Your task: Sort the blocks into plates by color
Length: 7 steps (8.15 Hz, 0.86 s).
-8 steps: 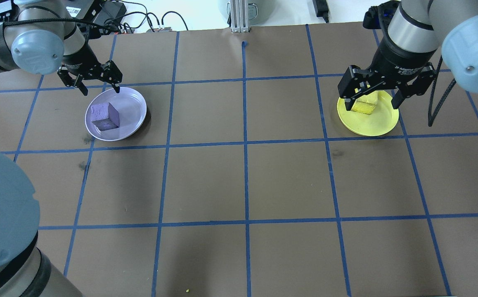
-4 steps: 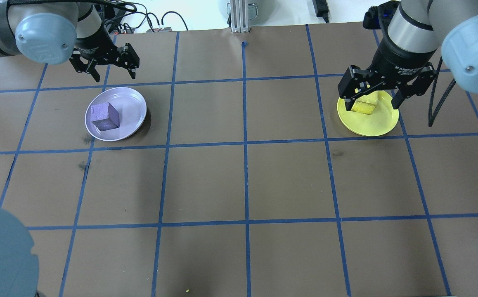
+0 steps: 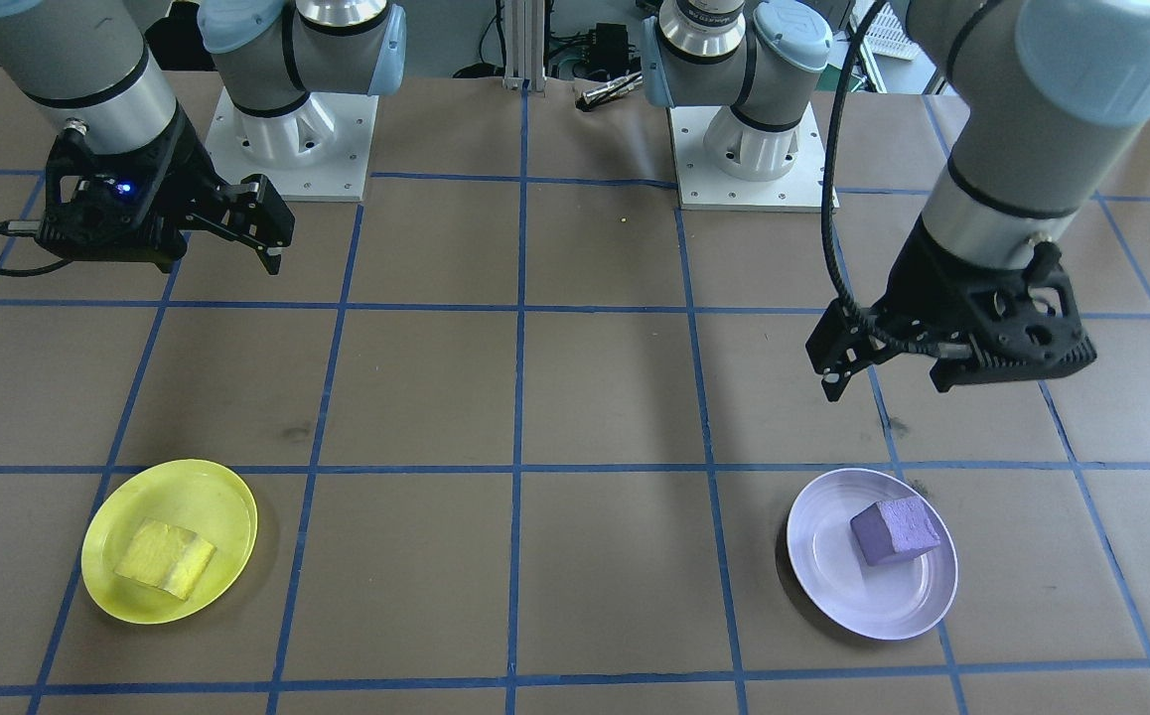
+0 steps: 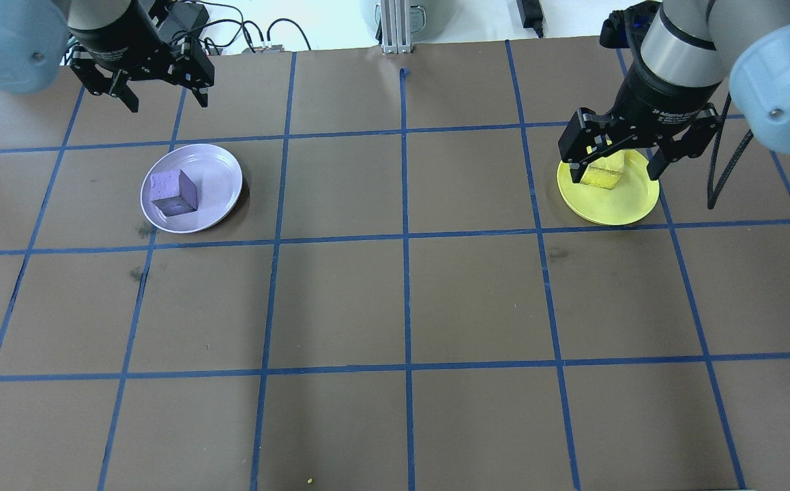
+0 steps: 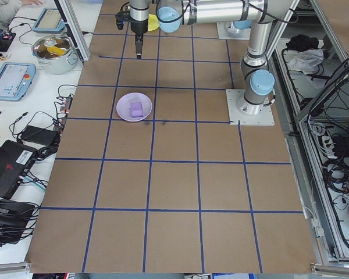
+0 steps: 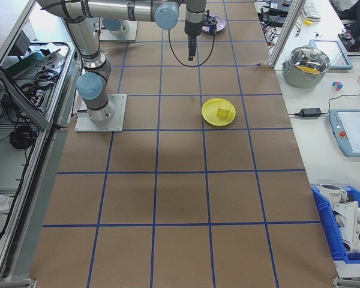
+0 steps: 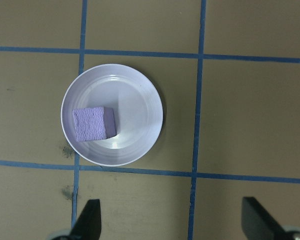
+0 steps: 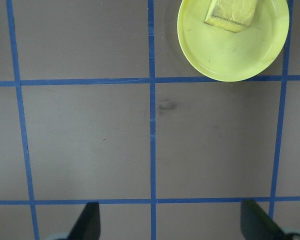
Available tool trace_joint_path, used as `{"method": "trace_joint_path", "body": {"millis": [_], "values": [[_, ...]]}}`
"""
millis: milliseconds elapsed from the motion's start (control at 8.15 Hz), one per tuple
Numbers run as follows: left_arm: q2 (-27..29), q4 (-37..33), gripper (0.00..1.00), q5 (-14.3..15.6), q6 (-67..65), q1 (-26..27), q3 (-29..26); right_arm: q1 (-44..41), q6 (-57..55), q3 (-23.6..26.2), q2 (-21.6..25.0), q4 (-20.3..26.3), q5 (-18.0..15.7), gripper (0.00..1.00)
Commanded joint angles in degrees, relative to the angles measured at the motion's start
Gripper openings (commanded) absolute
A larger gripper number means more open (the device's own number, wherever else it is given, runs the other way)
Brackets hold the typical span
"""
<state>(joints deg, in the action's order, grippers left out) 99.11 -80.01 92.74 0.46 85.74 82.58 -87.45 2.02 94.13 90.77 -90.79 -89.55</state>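
The purple block (image 4: 173, 193) lies in the lavender plate (image 4: 221, 177) on the left half of the table; the left wrist view shows this block (image 7: 94, 124) left of centre in its plate (image 7: 135, 115). My left gripper (image 4: 168, 102) hangs open and empty, high above the table and beyond the plate's far side. The yellow block (image 3: 166, 559) rests in the yellow plate (image 3: 188, 492). My right gripper (image 4: 617, 176) is open and empty, raised well above that plate. In the right wrist view the yellow block (image 8: 232, 12) and yellow plate (image 8: 230, 55) sit at the top edge.
Blue tape lines (image 4: 405, 239) divide the brown table into squares. Cables and power bricks (image 4: 183, 17) and an aluminium post (image 4: 395, 27) lie past the far edge. The arm bases (image 3: 292, 139) stand at the robot's side.
My left gripper has risen and drawn back from the lavender plate's rim toward the far table edge, still open. The right gripper, both blocks and both plates have not moved.
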Motion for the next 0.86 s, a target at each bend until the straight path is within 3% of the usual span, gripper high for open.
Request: {"method": "trace_joint_path", "body": {"millis": [0, 368, 736], "values": [[-4.44, -5.84, 1.00, 0.25, 0.07, 0.13, 0.39, 0.00, 0.09, 0.00, -0.33, 0.00, -0.53, 1.00], [-4.62, -6.30, 1.00, -0.11, -0.02, 0.21, 3.98, 0.26, 0.09, 0.09, -0.42, -0.09, -0.71, 1.00], [-4.71, -6.21, 1.00, -0.10, 0.68, -0.05, 3.47, 0.26, 0.09, 0.09, -0.33, -0.09, -0.71, 1.00]]}}
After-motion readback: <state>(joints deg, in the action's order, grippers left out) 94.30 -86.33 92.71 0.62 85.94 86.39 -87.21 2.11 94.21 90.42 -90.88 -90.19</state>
